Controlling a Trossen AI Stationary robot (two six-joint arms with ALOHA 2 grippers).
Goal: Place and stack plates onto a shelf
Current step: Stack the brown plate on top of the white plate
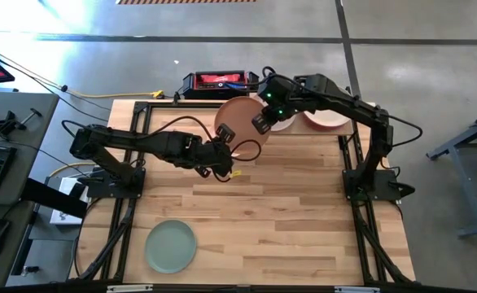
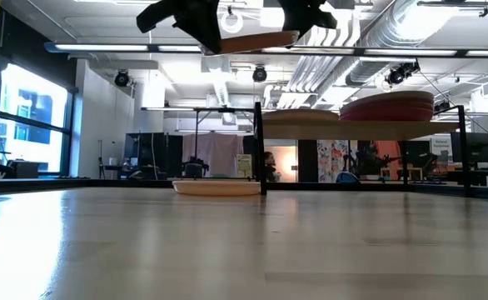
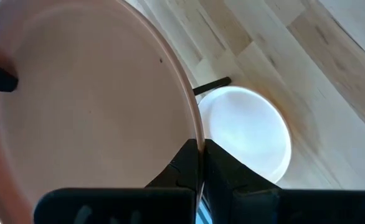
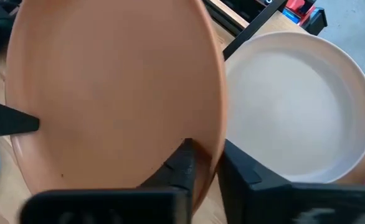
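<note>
A tan plate (image 1: 237, 120) hangs in the air near the table's far edge, between my two grippers. My left gripper (image 3: 200, 152) is shut on its near rim, and my right gripper (image 4: 208, 163) is closed on its far-right rim. Just to the right of it stands the shelf (image 2: 311, 123). On the shelf sit a cream plate (image 4: 294, 106) and a pinkish stack (image 2: 387, 106). Another cream plate (image 2: 216, 187) lies flat on the tabletop below the held plate. A mint green plate (image 1: 171, 246) lies flat at the near left. My left gripper pinches the tan plate's rim (image 3: 195, 134) between its two fingers, one on the upper face and one underneath. It comes at the plate from the table's left, slanting down. The plate is lifted clear of the table. My right gripper has the rim on the opposite side (image 4: 215, 146) between its fingers. One finger (image 4: 184, 163) lies on the plate's inner face and the other is outside the rim. It comes from the far right, slanting down. The plate hangs close to level.
The shelf's black legs (image 2: 260, 150) stand at the far side, close to the cream plate on the table. A red and black box (image 1: 220, 81) sits beyond the table's far edge. The middle and near right of the wooden tabletop (image 1: 304, 212) are bare.
</note>
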